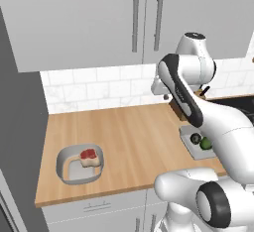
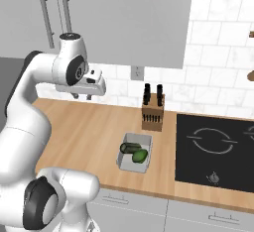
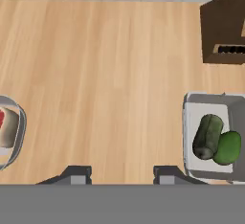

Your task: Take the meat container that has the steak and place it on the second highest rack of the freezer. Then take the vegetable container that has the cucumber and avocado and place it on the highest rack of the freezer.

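Two dark fingertips of the gripper (image 3: 119, 173) stand apart over bare wood, holding nothing. Below lies the light wooden counter (image 1: 134, 132), backed by white tile. To one side sits the shallow rounded grey meat container (image 1: 79, 163) with the red steak (image 1: 89, 156); well apart on the other, the straight-walled grey vegetable container (image 2: 134, 152) holds the cucumber and avocado (image 2: 135, 151), near a brown knife block (image 2: 153, 113) and black cooktop (image 2: 216, 151).
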Controlling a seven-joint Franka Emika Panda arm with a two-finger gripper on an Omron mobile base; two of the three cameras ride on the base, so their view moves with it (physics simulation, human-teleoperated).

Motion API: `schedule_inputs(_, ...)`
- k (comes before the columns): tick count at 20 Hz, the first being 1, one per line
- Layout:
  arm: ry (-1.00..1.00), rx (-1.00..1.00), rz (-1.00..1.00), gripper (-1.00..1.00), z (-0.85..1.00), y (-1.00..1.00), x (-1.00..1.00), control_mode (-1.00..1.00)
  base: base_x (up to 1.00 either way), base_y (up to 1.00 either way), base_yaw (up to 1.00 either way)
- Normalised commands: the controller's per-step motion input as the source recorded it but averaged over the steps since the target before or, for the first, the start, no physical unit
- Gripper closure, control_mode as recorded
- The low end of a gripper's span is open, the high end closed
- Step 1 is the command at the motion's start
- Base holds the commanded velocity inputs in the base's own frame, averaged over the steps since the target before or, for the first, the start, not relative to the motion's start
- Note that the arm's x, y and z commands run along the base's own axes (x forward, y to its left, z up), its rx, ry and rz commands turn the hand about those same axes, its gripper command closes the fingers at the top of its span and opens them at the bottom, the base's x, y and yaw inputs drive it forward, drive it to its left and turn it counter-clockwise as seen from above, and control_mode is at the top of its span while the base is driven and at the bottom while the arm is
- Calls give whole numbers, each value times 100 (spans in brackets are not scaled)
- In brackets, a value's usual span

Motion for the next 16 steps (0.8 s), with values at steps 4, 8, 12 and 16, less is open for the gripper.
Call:
schedule_inputs(4, 6, 0, 0, -100, -21, 0, -28, -100, 0, 0, 0)
schedule_inputs(8, 19, -1, 0, -100, -58, 7, -35, -100, 0, 0, 0)
schedule_inputs(12, 24, 0, 0, -100, -75, 18, -10, -100, 0, 0, 0)
schedule_inputs(16, 18, 1, 0, -100, -66, 15, 0, -100, 0, 0, 0)
